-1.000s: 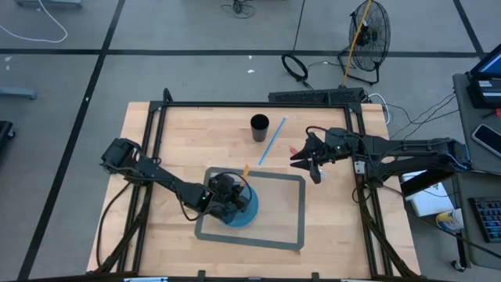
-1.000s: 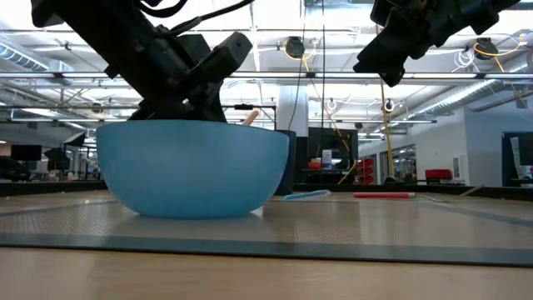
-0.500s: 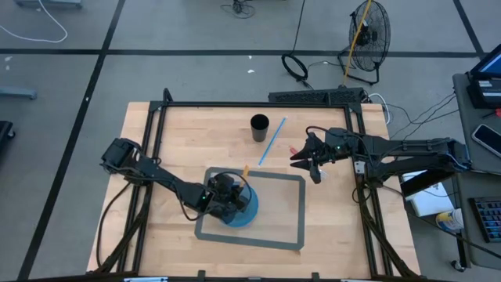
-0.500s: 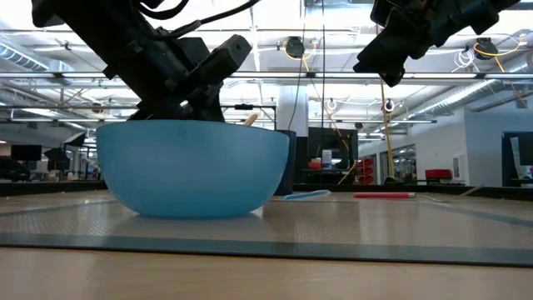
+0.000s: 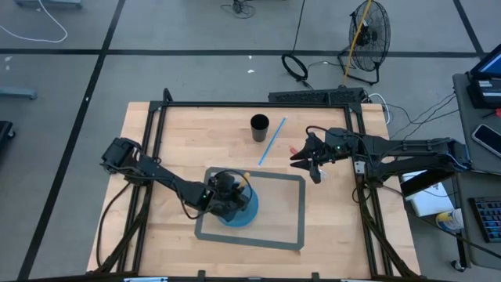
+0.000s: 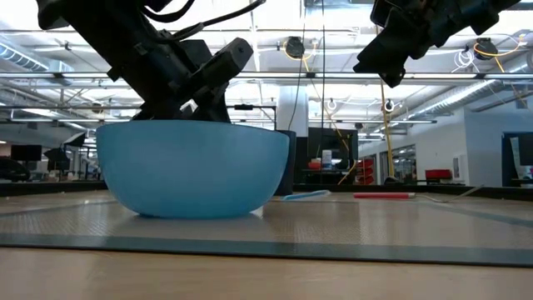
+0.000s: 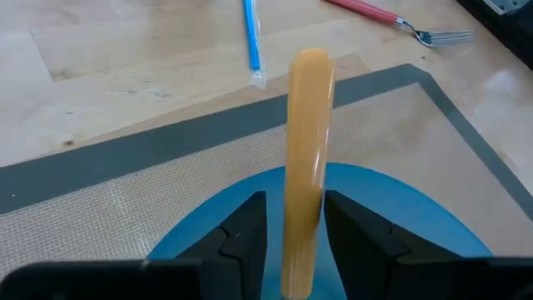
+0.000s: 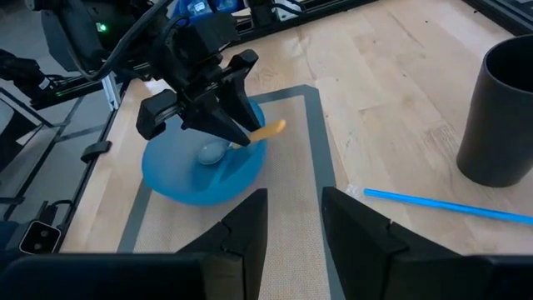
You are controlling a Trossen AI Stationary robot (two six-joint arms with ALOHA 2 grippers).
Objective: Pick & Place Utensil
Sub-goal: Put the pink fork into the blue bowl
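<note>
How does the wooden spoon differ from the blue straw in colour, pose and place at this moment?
Colour: the wooden spoon is tan, the blue straw is bright blue.
Pose: the spoon stands tilted with its handle raised, while the straw lies flat.
Place: the spoon is in the blue bowl, between the left tool's parted fingers; the straw rests on the bare table beside the black cup, untouched.
Both are long and thin.

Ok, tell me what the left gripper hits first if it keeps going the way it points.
Most likely the blue bowl. The left gripper points down into it, part open around the orange-handled utensil, whose lower end seems to sit in the bowl already. Depth is unclear, so that end may meet the bowl's floor first.
</note>
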